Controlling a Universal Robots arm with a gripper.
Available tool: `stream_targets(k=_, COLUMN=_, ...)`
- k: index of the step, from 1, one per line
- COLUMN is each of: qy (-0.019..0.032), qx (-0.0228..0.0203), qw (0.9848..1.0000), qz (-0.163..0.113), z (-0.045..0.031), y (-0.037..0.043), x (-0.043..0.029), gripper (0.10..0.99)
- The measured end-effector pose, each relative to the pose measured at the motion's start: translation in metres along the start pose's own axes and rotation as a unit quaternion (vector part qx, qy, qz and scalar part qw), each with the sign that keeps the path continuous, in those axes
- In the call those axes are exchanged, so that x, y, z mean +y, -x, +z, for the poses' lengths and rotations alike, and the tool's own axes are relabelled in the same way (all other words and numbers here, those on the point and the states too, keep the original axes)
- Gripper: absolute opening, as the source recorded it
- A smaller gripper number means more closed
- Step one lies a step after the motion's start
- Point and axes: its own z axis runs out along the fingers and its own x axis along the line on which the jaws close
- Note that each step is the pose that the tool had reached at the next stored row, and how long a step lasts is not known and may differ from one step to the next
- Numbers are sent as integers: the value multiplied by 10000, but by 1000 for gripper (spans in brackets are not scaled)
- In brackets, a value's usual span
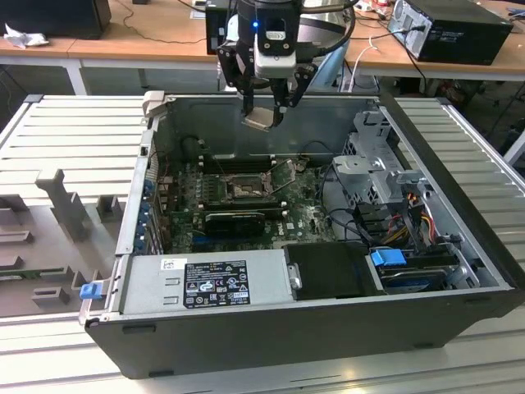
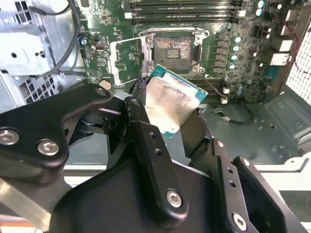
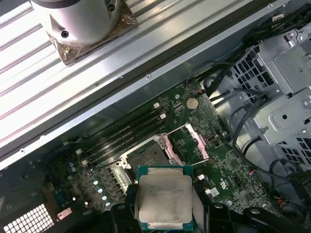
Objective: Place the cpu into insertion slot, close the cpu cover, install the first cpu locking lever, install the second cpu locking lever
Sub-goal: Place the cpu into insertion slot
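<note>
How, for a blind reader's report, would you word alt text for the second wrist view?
The gripper holds the cpu, its silvery face tilted, over a green motherboard. Beyond it the insertion slot lies bare, with the cpu cover swung open beside it.

Wooden desks [image 1: 148, 37] (white-legged) stand behind a ribbed grey metal worktable [image 1: 74, 131].

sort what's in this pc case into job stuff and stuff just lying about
Job in hand:
tool, holding the cpu
insertion slot, bare
cpu cover, swung open

Just there:
memory slots
power supply
drive cage
coin battery
</note>
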Motion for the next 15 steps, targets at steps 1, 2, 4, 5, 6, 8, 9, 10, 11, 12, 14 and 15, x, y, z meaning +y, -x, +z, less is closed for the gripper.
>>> stream_targets(k=1, qy=3, qx=-14, qw=9999, qz=163, z=0, y=0, x=0, gripper=525)
stream_targets(k=2, qy=7, qx=-30, qw=9994, qz=337, z=0, y=0, x=0, gripper=525)
stream_targets(k=4, qy=11, qx=-48, qw=9985, qz=539, z=0, y=0, x=0, gripper=525)
stream_targets(k=5, qy=12, qx=-55, qw=9981, qz=619, z=0, y=0, x=0, gripper=525)
stream_targets(k=6, qy=14, qx=-63, qw=9975, qz=709, z=1, y=0, x=0, gripper=525)
stream_targets(k=8, qy=18, qx=-81, qw=9958, qz=915, z=1, y=0, x=0, gripper=525)
stream_targets(k=9, qy=19, qx=-87, qw=9951, qz=981, z=2, y=0, x=0, gripper=525)
stream_targets(k=10, qy=21, qx=-93, qw=9945, qz=1047, z=2, y=0, x=0, gripper=525)
stream_targets(k=11, qy=22, qx=-101, qw=9935, qz=1136, z=3, y=0, x=0, gripper=525)
stream_targets(k=12, qy=23, qx=-106, qw=9928, qz=1190, z=3, y=0, x=0, gripper=525)
stream_targets(k=14, qy=23, qx=-108, qw=9926, qz=1206, z=4, y=0, x=0, gripper=525)
stream_targets(k=15, qy=24, qx=-108, qw=9925, qz=1213, z=8, y=0, x=0, gripper=525)
